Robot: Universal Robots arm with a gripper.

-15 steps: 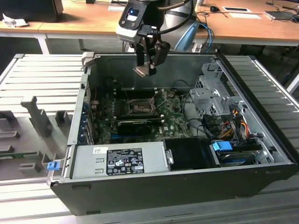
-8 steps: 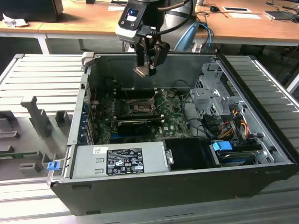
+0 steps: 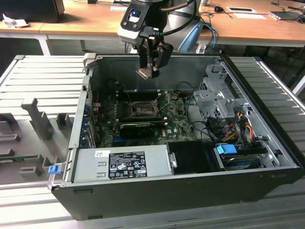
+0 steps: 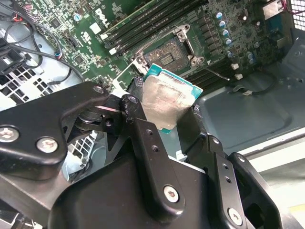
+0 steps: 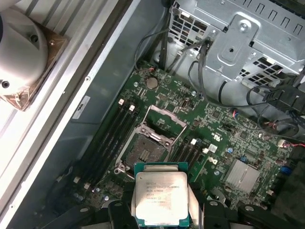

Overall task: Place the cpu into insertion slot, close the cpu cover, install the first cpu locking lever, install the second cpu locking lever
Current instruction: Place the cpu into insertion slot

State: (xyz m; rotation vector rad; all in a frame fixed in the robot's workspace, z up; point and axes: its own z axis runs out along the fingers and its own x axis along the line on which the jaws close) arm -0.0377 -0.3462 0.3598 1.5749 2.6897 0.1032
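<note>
A wooden desk [image 3: 81, 21] stands behind the ribbed grey worktable [image 3: 43, 74].

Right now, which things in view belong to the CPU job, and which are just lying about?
Job: hand, shut on the cpu; insertion slot, empty; cpu cover, raised open.
Lying about: power supply; drive cage; black card; blue clip.
</note>
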